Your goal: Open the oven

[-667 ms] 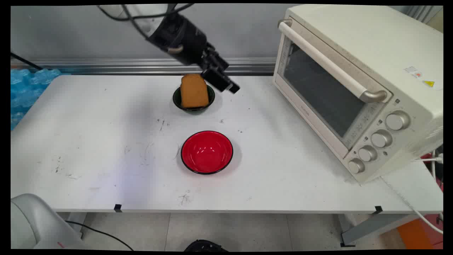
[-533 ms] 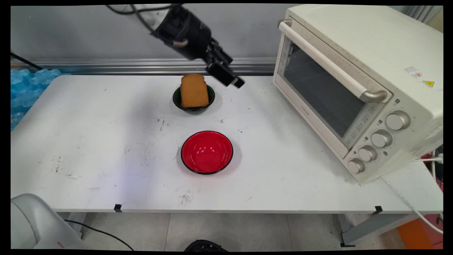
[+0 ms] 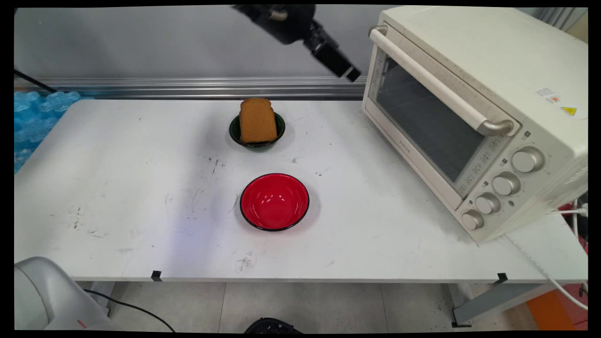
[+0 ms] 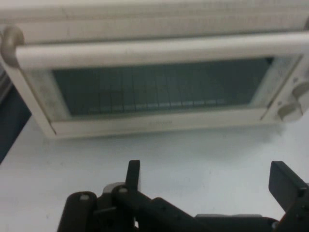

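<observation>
My black gripper (image 3: 348, 71) hangs high over the table's back edge, just left of the cream toaster oven (image 3: 474, 108) and its upper left corner. In the hand view the gripper (image 4: 208, 181) is open, with only bare white table between its fingers (image 4: 133, 175). It faces the oven's shut glass door (image 4: 159, 89) and the long bar handle (image 4: 159, 50) across the door's top. Below and to the left, a slice of brown bread (image 3: 257, 121) stands upright in a small dark green bowl (image 3: 233, 132).
An empty red bowl (image 3: 274, 201) sits mid-table, in front of the bread. The oven's knobs (image 3: 504, 183) run down its right front. Blue packaging (image 3: 33, 117) lies off the table's left end. A metal rail (image 3: 188, 87) runs along the wall.
The gripper has lifted away from beside the bread and swung up and to the right, towards the oven's door. Bread and bowls have not moved.
</observation>
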Motion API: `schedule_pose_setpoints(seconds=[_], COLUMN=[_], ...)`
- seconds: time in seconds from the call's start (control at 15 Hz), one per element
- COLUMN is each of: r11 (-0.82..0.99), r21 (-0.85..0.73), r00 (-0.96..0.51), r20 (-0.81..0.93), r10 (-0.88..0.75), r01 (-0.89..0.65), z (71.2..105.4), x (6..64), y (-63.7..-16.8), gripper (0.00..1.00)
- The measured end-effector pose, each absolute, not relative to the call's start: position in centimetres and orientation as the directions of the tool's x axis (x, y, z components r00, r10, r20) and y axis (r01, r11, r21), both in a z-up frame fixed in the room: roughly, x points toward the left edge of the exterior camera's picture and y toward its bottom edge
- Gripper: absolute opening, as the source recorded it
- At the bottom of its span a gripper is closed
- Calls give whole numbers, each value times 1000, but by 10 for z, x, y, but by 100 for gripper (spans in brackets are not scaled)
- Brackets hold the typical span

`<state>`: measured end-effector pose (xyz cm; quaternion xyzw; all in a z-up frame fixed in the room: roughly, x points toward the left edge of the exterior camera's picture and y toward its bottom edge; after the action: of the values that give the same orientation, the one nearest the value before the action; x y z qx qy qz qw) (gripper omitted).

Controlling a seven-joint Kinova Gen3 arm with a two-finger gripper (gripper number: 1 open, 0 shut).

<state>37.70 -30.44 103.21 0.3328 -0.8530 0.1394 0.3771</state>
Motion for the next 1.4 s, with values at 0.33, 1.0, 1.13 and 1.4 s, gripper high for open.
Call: schedule_pose_setpoints(seconds=[0.33, 1.0, 1.13, 1.4], r11=[731, 719, 713, 699], r21=[22, 12, 12, 9], r00=[-462, -454, -451, -448], r20=[761, 768, 767, 762], r10=[-455, -452, -456, -468], r01=[-682, -695, -701, -715], z=[1046, 1052, 1050, 1045], x=[351, 302, 294, 279], y=[-328, -369, -375, -388], gripper=[100, 100, 0, 0])
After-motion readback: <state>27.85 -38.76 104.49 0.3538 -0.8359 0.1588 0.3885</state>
